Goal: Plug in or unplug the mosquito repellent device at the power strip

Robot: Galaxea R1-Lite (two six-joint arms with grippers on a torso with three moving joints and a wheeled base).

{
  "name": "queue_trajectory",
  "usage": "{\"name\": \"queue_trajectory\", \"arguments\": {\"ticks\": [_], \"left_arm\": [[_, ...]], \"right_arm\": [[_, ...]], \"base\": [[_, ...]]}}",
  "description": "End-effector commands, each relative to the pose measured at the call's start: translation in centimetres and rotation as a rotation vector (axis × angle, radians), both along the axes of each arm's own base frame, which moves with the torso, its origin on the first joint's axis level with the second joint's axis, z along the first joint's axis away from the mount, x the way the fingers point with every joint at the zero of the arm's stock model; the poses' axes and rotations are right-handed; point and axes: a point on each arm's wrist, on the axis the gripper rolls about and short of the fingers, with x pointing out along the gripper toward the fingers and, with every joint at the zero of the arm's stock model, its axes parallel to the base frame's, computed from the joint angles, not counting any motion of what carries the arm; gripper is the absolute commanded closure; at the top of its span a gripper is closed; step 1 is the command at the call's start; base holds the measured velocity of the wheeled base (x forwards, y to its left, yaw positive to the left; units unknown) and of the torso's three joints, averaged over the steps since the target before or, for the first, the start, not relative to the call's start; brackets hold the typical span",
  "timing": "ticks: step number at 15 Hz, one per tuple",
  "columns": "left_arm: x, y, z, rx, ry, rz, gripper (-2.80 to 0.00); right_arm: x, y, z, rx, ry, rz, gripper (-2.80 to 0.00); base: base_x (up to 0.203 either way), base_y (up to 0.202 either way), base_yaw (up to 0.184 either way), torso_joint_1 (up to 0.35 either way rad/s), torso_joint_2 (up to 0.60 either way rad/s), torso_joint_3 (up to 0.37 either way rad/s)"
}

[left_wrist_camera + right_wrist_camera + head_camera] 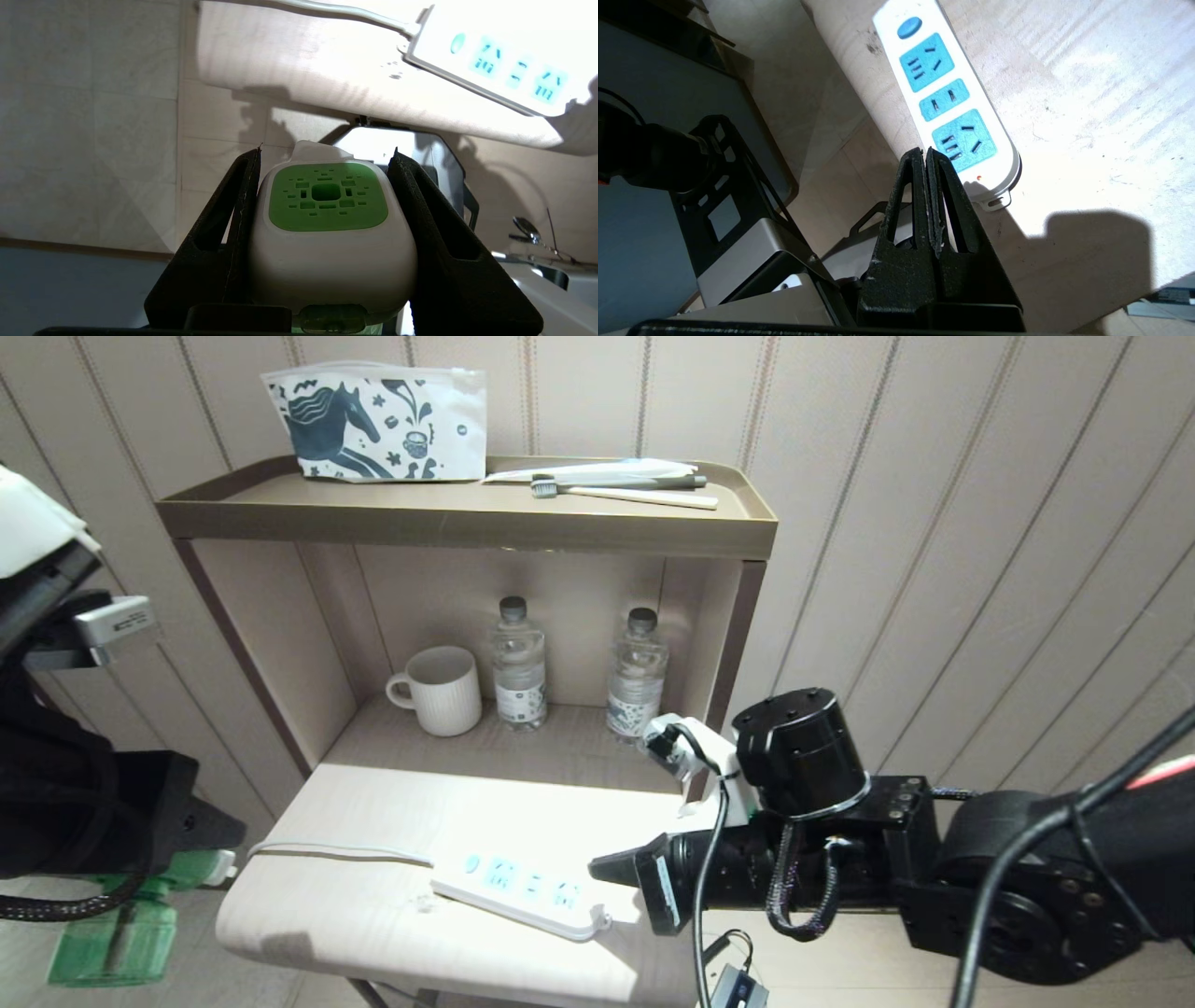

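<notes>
The left gripper (324, 196) is clamped on the small green-and-white plastic mosquito repellent device (327, 224), held off the counter's (373, 905) left edge. The long white plastic power strip (523, 889) lies on the counter; the right gripper (927, 161), fingers together, hovers at its end.

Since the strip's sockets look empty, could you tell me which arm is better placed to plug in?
Left: its tool grips the device; the right tool is shut, empty, beside the strip.

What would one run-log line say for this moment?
left gripper: shut on mosquito repellent device, off table edge | right gripper: shut, empty, beside power strip | sockets: unoccupied
</notes>
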Motion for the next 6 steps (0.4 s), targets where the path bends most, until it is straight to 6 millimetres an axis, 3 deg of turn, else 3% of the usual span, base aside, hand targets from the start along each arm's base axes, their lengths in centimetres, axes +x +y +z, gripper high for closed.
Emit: {"name": "queue_trajectory", "arguments": {"ticks": [1,3,6], "left_arm": [[-2.0,1.8,0.4,-0.026,-0.041,0.030,0.00],[-3.9,3.0,0.3,-0.055,-0.089,0.031,0.00],[-4.7,3.6,-0.7,-0.074,-0.119,0.033,0.00]], "right_arm": [[-1.6,-1.6,3.5,0.071,-0.084,-0.009,0.00],[-3.6,-3.6,6.6,0.094,-0.180,-0.055,0.00],[-7.9,-7.9,10.6,0.081,-0.319,-0.180,0.00]], "base": [[0.000,0.000,0.000,0.000,0.00,0.000],[0.000,0.000,0.000,0.000,0.00,0.000],[0.000,0.000,0.000,0.000,0.00,0.000]]}}
